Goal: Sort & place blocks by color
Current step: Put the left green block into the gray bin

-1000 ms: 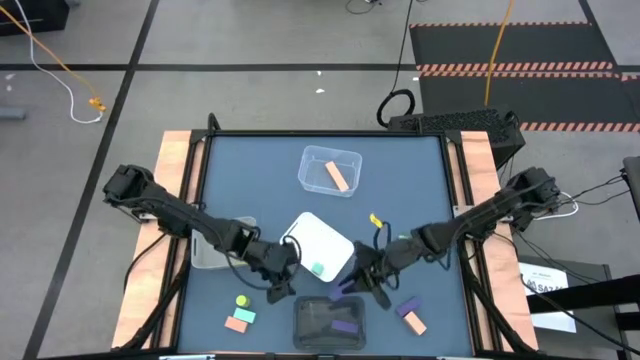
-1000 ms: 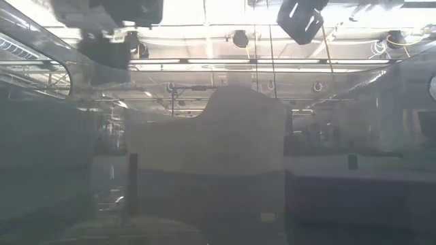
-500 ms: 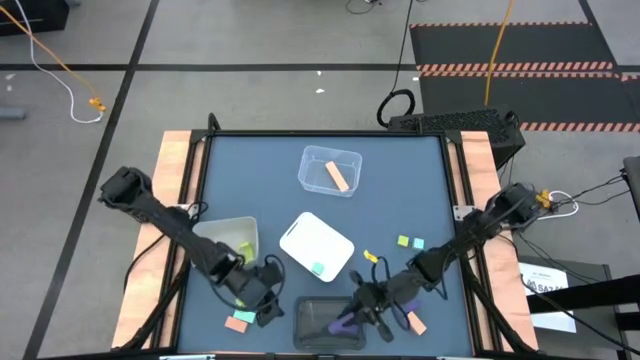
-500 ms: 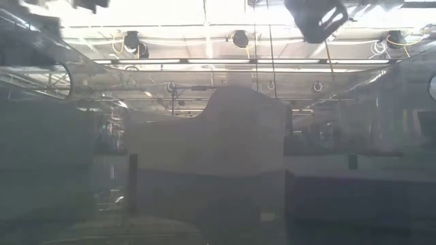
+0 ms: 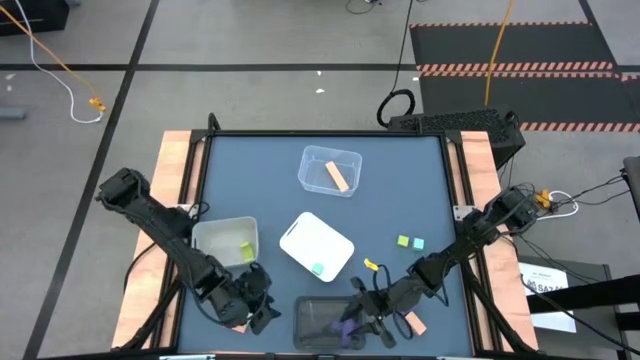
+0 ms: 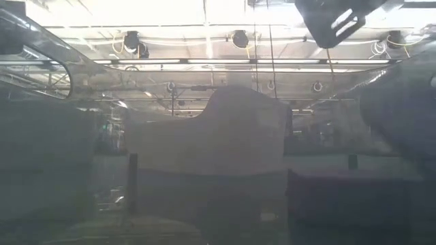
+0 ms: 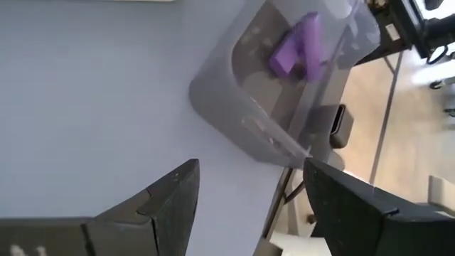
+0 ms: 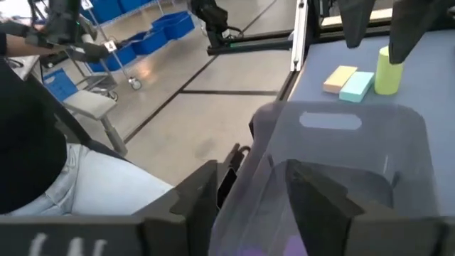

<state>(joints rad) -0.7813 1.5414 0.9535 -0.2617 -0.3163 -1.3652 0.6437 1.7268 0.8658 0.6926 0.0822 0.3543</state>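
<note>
At the table's near edge, the right gripper (image 5: pixel 362 322) hangs over the dark bin (image 5: pixel 325 322) holding a purple block (image 7: pixel 297 44), fingers spread and empty; it could knock the rim. The left gripper (image 5: pixel 255 308), also spread, hovers near salmon, teal and yellow-green blocks (image 8: pixel 359 78). Farther off sits the white bin (image 5: pixel 225 243).

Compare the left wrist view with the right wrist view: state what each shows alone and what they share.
Only the left wrist view: the purple blocks in full, lying inside the bin, seen past the open left gripper. Only the right wrist view: an orange block, a teal block and a yellow-green cylinder together on the table beyond the bin, plus a person off the table's edge, past the open right gripper. Both: the translucent bin, at least part of the purple blocks in it, and the blue table.
</note>
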